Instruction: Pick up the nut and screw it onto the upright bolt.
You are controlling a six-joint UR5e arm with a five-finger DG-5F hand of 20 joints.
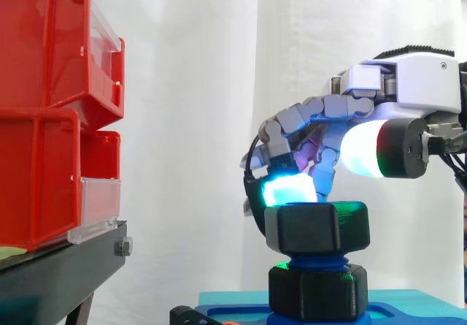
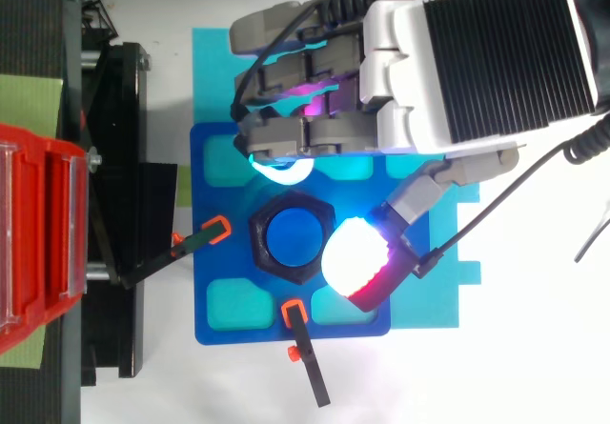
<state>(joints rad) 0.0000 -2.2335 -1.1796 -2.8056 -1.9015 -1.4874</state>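
A black hex nut [image 1: 317, 228] sits on top of the upright blue bolt [image 2: 294, 236], whose thread [image 1: 317, 261] shows below it above a second black hex piece [image 1: 317, 292] at the base. My hand [image 1: 408, 84] hovers over and behind the nut, coming in from the right. Its bent fingers [image 2: 305, 138] point down, and a cyan glowing fingertip [image 1: 288, 190] reaches the nut's upper far rim. The white-and-red glowing thumb pad [image 2: 355, 260] stands higher than the nut at its near right side. Nothing is pinched between thumb and fingers.
The bolt stands in a blue fixture plate [image 2: 219, 329] on a teal mat [image 2: 210, 71]. Two black clamps with orange tips [image 2: 217, 229] [image 2: 294, 310] hold the plate. Red bins [image 1: 44, 106] on a black stand [image 1: 58, 274] rise at the left.
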